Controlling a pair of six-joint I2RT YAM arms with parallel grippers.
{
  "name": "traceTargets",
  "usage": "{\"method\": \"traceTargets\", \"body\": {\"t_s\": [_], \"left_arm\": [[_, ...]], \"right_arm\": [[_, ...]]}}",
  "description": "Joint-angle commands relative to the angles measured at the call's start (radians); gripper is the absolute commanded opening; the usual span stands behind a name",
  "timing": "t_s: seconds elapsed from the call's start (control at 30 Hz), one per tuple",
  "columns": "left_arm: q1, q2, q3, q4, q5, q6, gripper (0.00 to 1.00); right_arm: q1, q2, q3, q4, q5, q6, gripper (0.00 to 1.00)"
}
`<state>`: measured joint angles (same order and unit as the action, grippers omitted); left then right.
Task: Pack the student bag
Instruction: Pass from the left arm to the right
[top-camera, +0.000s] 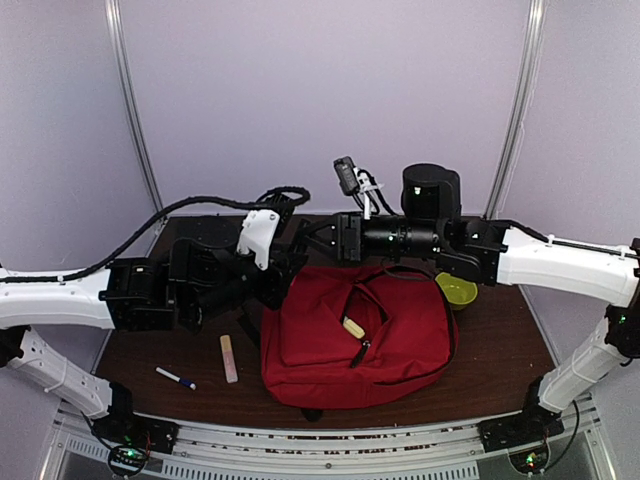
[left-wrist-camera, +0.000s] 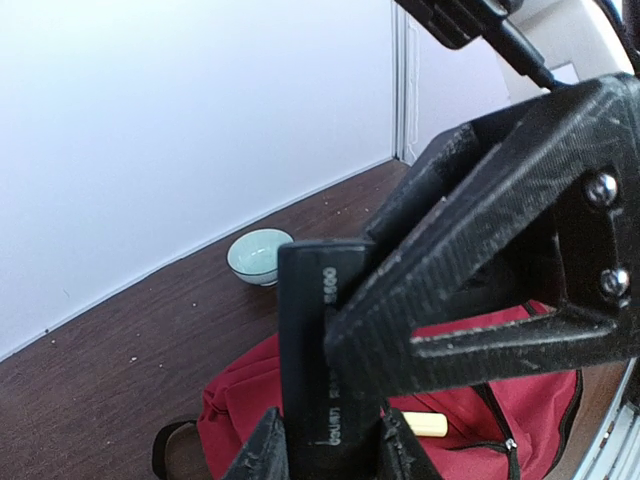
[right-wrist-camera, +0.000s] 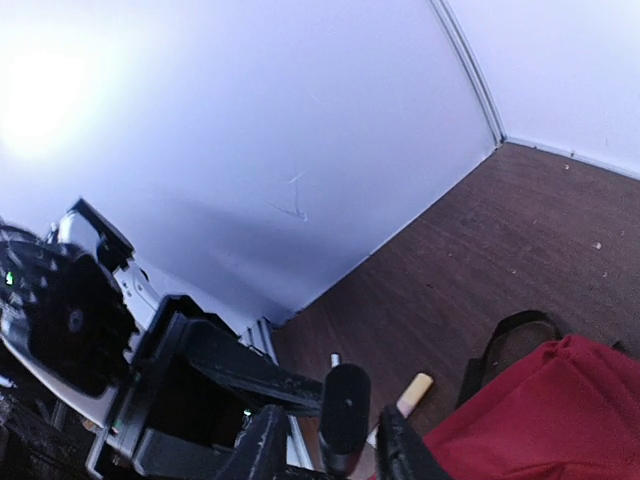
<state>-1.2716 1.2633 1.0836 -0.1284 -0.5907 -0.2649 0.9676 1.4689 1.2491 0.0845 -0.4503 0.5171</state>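
1. Bag (top-camera: 360, 335): flat on the table (top-camera: 500, 370), mid-table, top slit partly open, cream stick (top-camera: 353, 327) lying in the slit.
2. Left gripper (left-wrist-camera: 330, 452): pinching a black bar (left-wrist-camera: 303, 340) near its lower end, fingers (left-wrist-camera: 268, 450) tight on both sides.
3. Right gripper (right-wrist-camera: 330, 450): fingers straddling the bar's other end; cannot tell whether pressing on it or just short of contact.
4. Looks like a mid-air handover over the bag's far left corner.
5. Risk: letting go on the left before a firm hold on the right. Drops the bar onto the table or onto closed cloth instead of into the slit.
6. Risk: pulling away with both ends clamped. Twists the bar out of one hold or strains the fingers.
7. Risk: narrow slit in soft cloth. Catches the bar at the lip, or shoves the bag toward the bowl (top-camera: 456, 290).
8. Risk: low sweep on the left. Knocks the pen (top-camera: 176, 378) or the pale stick (top-camera: 229, 358) off the table.
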Motion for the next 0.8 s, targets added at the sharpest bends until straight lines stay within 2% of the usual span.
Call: {"method": "traceTargets", "body": {"t_s": [0.0, 0.17, 0.2, 0.23, 0.3, 0.33, 0.4, 0.5, 0.63, 0.77], "left_arm": [[-0.005, -0.015, -0.005, 0.076, 0.004, 0.021, 0.13], [-0.006, -0.024, -0.016, 0.081, 0.008, 0.026, 0.13], [-0.006, -0.026, -0.021, 0.081, 0.011, 0.022, 0.17], [-0.005, -0.032, -0.024, 0.082, 0.012, 0.015, 0.28], [-0.006, -0.040, -0.036, 0.082, 0.016, -0.007, 0.64], [-0.006, -0.045, -0.041, 0.081, 0.018, -0.022, 0.77], [0.005, -0.053, -0.051, 0.066, 0.048, -0.059, 0.88], [0.076, -0.046, -0.059, -0.006, 0.164, -0.183, 0.91], [0.231, 0.000, -0.096, -0.138, 0.310, -0.375, 0.88], [0.294, 0.079, -0.138, -0.168, 0.414, -0.422, 0.88]], "right_arm": [[0.005, 0.017, 0.047, 0.037, -0.014, 0.020, 0.25], [0.001, 0.029, 0.050, 0.033, -0.057, 0.029, 0.01], [-0.003, 0.024, 0.046, 0.029, -0.057, 0.027, 0.00], [-0.011, 0.018, 0.041, 0.022, -0.059, 0.026, 0.00], [-0.041, -0.007, 0.022, 0.000, -0.059, 0.025, 0.00], [-0.064, -0.024, 0.009, -0.017, -0.057, 0.023, 0.00], [-0.117, -0.066, -0.032, -0.050, -0.035, 0.019, 0.00], [-0.207, -0.129, -0.102, -0.117, 0.000, -0.002, 0.00], [-0.279, -0.169, -0.185, -0.247, 0.063, -0.036, 0.00], [-0.290, -0.156, -0.271, -0.254, 0.011, -0.012, 0.00]]}}
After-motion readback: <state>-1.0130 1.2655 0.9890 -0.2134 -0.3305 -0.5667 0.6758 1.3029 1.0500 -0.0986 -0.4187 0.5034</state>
